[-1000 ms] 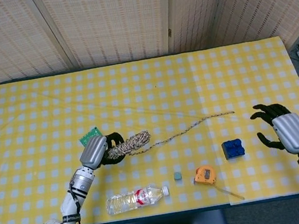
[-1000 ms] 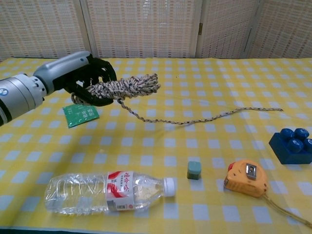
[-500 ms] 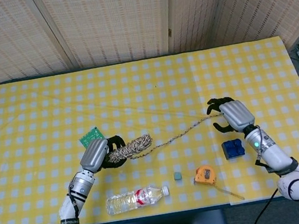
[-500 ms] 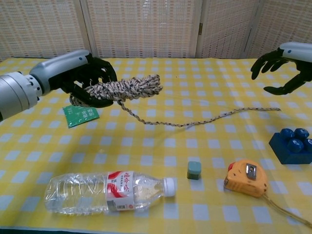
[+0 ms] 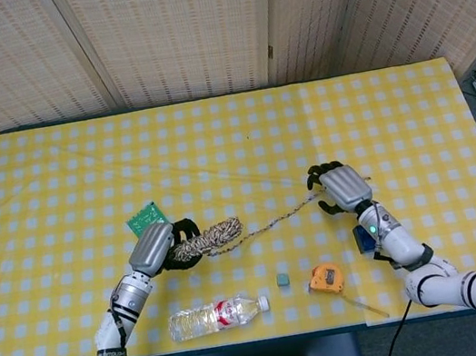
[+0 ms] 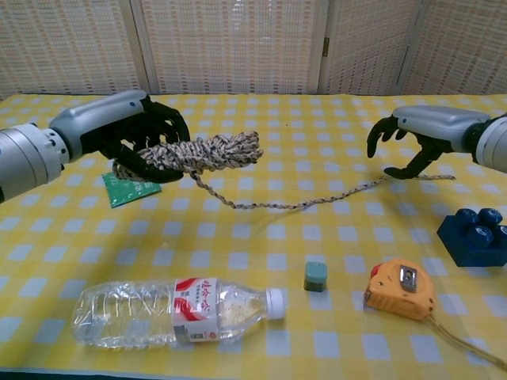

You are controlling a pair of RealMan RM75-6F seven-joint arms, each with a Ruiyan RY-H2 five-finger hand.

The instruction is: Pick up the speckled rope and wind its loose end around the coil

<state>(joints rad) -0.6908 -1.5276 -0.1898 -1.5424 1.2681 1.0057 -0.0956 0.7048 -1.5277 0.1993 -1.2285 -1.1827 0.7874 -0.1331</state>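
1. The yellow-and-white checked cloth surface (image 5: 241,141) fills both views and carries everything below.
2. The left hand (image 6: 135,134), grey-backed with black fingers, sits toward 9 o'clock on the surface; its fingers are wrapped around one end of the speckled rope's coil and hold it off the cloth.
3. The right hand (image 6: 416,138), of the same build, is at about 3 o'clock, its fingers spread and curved downward, holding nothing, poised over the loose end; whether a fingertip touches the strand I cannot tell.
4. The black-and-cream speckled rope (image 6: 198,152) has its thick twisted coil sticking out of the left hand toward 3 o'clock, and its thin loose end (image 6: 317,199) sags from the coil to the cloth and runs on toward the right hand.
5. A clear plastic water bottle with a red-and-white label (image 6: 174,311) lies on its side at about 7 o'clock, cap pointing toward 3 o'clock.
6. A blue toy building brick (image 6: 475,236) sits at about 4 o'clock.
7. An orange tape measure (image 6: 400,291) lies at about 5 o'clock, its tape trailing toward the near edge.
8. A flat green packet (image 6: 127,190) lies just below the left hand.
9. A small grey-green block (image 6: 315,276) stands between the bottle cap and the tape measure.
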